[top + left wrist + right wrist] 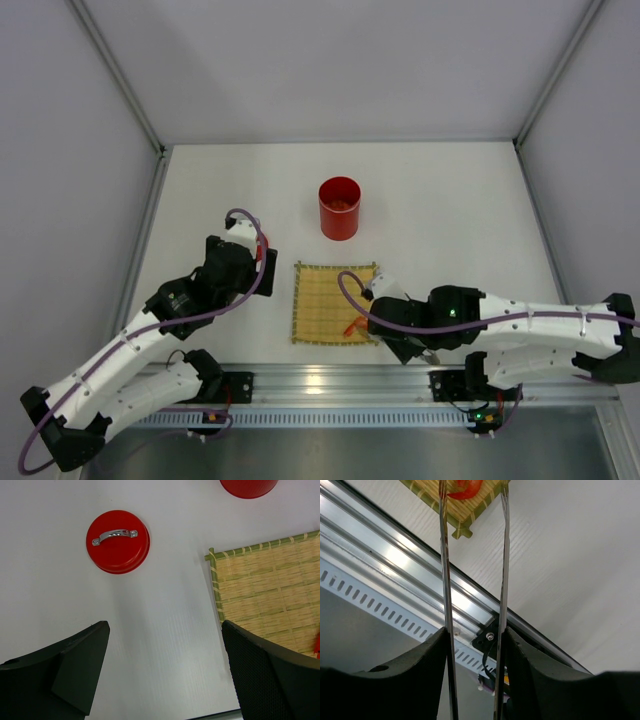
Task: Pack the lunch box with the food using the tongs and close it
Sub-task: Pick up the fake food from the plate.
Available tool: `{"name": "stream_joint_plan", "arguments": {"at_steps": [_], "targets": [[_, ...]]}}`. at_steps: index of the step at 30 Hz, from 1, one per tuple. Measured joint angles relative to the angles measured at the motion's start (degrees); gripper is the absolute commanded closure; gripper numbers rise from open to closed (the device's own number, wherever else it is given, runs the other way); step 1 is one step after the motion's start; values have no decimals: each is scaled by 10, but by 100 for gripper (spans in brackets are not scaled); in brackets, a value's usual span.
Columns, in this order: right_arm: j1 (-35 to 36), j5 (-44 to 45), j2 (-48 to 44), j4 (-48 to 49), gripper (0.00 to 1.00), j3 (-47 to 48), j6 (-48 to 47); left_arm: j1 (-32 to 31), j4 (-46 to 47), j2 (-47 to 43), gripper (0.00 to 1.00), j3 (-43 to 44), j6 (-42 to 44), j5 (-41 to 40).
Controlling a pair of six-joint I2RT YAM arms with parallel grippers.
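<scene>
Right gripper [476,641] clamps tongs [445,580], tips straddling red strawberry-like chunk [466,489] at bamboo mat [325,300] near corner; pick-up step in hand. Left gripper [164,645] gapes wide near red lid [118,541]. Lunch box [340,208] stands open beyond mat. Next move likely: squeeze, lift, carry to box.

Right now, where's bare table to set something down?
Free: table right of the lunch box and mat; strip behind the lunch box. Crowded: mat's near-right corner, right hand, tongs, food; left of mat, lid and left hand.
</scene>
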Motion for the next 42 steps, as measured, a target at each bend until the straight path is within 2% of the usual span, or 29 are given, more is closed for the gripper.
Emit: {"name": "stream_joint_plan", "arguments": {"at_steps": [42], "targets": [[-1, 0, 60, 77, 52, 10, -35, 0, 0, 0, 1, 0, 0, 0]]}}
